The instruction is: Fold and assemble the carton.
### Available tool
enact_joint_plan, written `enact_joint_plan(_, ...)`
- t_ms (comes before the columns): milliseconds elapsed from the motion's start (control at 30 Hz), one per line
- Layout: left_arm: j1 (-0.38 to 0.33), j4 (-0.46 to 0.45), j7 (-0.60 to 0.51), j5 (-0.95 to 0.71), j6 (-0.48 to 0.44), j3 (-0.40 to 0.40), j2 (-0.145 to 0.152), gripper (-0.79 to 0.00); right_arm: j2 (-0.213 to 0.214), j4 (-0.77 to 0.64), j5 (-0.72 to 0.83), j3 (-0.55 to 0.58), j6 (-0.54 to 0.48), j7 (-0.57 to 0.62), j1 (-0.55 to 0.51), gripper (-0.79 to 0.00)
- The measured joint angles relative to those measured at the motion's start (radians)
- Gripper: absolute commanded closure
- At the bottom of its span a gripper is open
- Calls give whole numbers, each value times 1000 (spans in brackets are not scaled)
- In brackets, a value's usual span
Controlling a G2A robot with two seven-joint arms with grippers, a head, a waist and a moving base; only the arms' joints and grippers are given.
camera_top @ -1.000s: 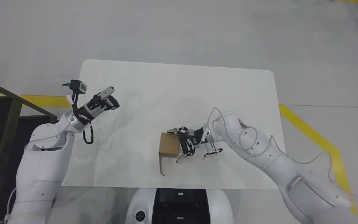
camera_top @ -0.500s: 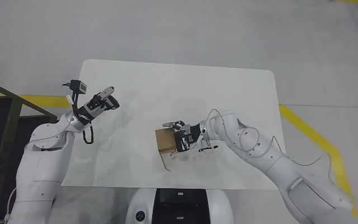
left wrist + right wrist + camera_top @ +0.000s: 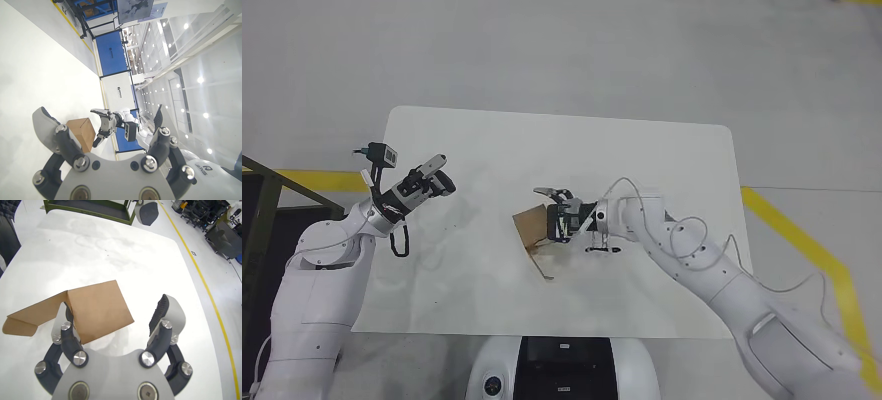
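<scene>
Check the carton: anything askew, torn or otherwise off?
The carton is not squared up. It is turned askew to the edges of the table, and one long flap sticks out loose to the side, its tip creased over. No tear shows. The right gripper is open beside it.

- A blue partition panel (image 3: 111, 53) in the room behind carries one short line of dark print with a small logo, running sideways in the left wrist view.
- The white partition panel (image 3: 119, 92) next to it carries a like line with a logo, in dark print.
- A pale hanging board (image 3: 157, 10) beside a dark screen (image 3: 135, 8) bears lines too small to read.
</scene>
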Motion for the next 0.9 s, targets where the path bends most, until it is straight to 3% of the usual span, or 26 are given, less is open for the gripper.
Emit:
enact_joint_plan(133, 0, 0, 0, 0, 0, 0, 0, -785, 5, 3, -51, -11, -62, -51, 11, -785)
enact_joint_plan(400, 0, 0, 0, 0, 0, 0, 0, -785, -3, 69, -69, -17, -93, -79, 32, -785)
enact_joint_plan(633, 0, 0, 0, 0, 0, 0, 0, -785, -41, 156, -100, -67, -140, -155, 97, -785)
enact_joint_plan(900, 0, 0, 0, 0, 0, 0, 0, -785, -98, 260, -132, -127, -115, -213, 145, -785)
